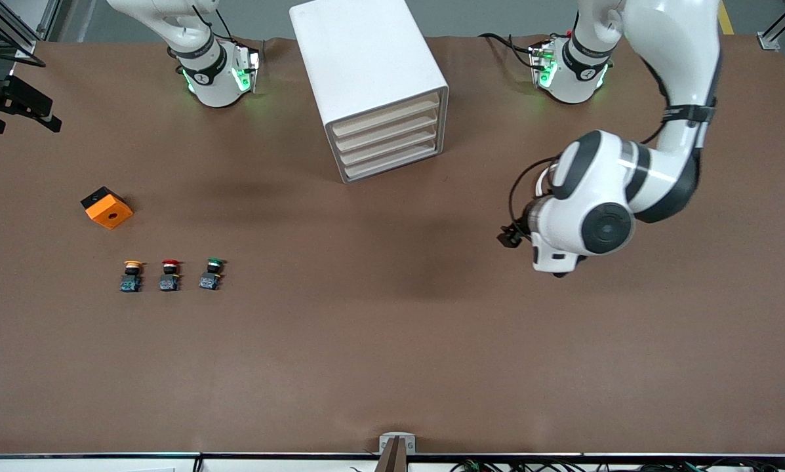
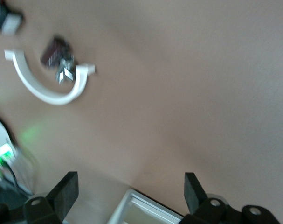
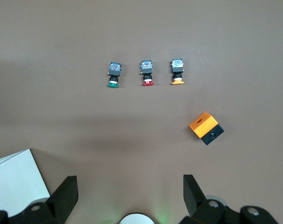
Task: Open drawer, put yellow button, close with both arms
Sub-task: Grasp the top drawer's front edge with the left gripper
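The yellow button [image 1: 132, 275] lies on the brown table [image 1: 392, 367] toward the right arm's end, well apart from both grippers. It is the last of a row of three buttons, just beside the red button [image 1: 169, 274], and the green button [image 1: 211, 273] comes after that one, on the side of the cabinet. The right wrist view shows the same row from above: yellow button [image 3: 177, 72], red button [image 3: 147, 73], green button [image 3: 114, 74]. So there is one button of each color, three together, all lying on their side with the caps pointing toward the robots' bases.

One orange and black block [image 1: 107, 207] rests farther from the front camera than the buttons, near the yellow one.

The white cabinet [image 1: 366, 78] stands between the two bases. It has four drawers, and all four are closed; the drawer [image 1: 385, 118] of the task is the uppermost one. Because they are closed, I cannot tell what is inside them.

The left gripper [image 2: 132, 193] hangs over the table beside the cabinet, toward the left arm's end, and its fingers [image 2: 66, 191] are spread with nothing between them. The right gripper [image 3: 129, 196] is high over the table near its own base, also spread wide and empty, with a corner of the cabinet [image 3: 15, 179] visible under it
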{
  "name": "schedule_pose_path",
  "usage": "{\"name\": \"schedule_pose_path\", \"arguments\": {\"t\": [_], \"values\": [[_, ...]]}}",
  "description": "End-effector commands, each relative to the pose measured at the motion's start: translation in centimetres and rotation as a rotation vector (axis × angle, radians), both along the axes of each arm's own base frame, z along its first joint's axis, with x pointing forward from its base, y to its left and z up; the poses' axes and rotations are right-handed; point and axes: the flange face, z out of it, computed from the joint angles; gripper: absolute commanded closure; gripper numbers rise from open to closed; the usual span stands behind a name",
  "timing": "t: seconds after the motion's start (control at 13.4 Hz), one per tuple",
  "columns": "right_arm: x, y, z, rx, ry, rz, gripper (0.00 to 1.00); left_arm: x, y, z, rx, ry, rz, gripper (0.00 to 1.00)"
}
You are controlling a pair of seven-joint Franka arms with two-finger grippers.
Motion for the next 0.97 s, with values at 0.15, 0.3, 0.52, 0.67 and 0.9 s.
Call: {"name": "schedule_pose_path", "arguments": {"t": [0.15, 0.3, 0.52, 0.67, 0.9], "values": [[-0.5, 0.1, 0.5, 0.004, -0.002, 0.001, 0.0, -4.6, -8.6, -3.5, 0.277, 0.151, 0.499, 0.0], [-0.5, 0.1, 0.5, 0.004, -0.002, 0.001, 0.0, -6.7, -11.7, -6.2, 0.381, 0.281, 0.713, 0.0], [-0.5, 0.1, 0.5, 0.004, -0.002, 0.001, 0.0, -8.6, -13.5, -8.3, 0.464, 0.432, 0.827, 0.0], [-0.5, 0.1, 0.5, 0.004, 0.0, 0.001, 0.0, -10.3, -15.6, -8.6, 0.46, 0.523, 0.835, 0.0], [-0.6, 0.1, 0.5, 0.004, 0.004, 0.001, 0.0, -11.4, -16.8, -8.2, 0.495, 0.6, 0.877, 0.0]]}}
